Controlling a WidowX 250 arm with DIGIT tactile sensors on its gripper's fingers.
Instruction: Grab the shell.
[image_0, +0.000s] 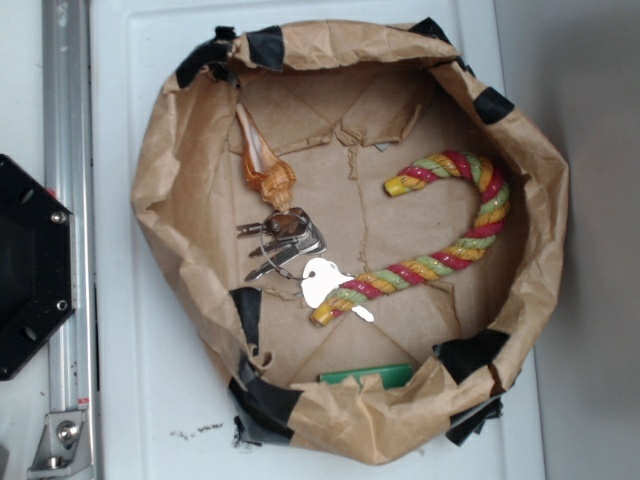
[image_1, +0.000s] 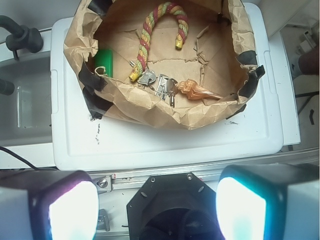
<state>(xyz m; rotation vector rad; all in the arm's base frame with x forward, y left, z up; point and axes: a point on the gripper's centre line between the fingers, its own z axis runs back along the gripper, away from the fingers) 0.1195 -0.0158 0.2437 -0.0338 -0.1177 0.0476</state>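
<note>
Shell (image_0: 263, 165) lies inside the paper-walled bin (image_0: 160, 150), knobby end touching the key bunch (image_0: 283, 240), tip pointing away. It looks light, rigid, smooth and probably brittle; the wider middle seems the best hold. Tool (image_1: 157, 207) hangs well back, pads apart.

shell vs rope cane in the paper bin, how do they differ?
Shape: the shell is a short spiral cone with one pointed tip; the rope cane is a long hooked length.
Colour: the shell is orange-brown and cream; the rope cane is striped red, yellow and green.
Size: the rope cane is far longer than the shell.
Both lie flat on the bin floor, each next to the keys.
</note>
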